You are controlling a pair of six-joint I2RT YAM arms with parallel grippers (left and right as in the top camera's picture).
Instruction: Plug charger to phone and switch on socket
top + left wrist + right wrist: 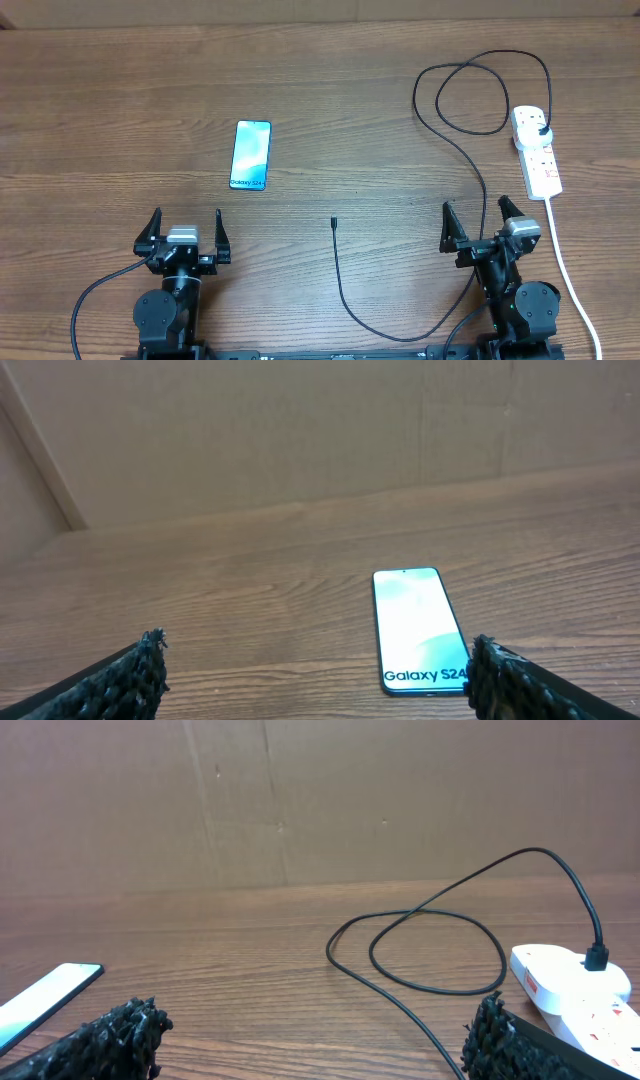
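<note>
Left gripper (187,216): fingers spread wide, empty.
Right gripper (475,206): likewise.
Connector tip (333,221): lay at 5 o'clock from phone (250,155), well apart.
Risk: thin tip could twist when pinched, then fail to seat.

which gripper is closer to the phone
Left. The left gripper is just short of the phone, slightly to its left; the right gripper is far off to its right, near the socket.

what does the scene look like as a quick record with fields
phone: flat on table, screen up, ahead of left gripper
charger: plug in socket, connector tip loose on table, apart from phone
socket: table's right side, switch state too small to tell
left gripper: open, empty
right gripper: open, empty
</note>
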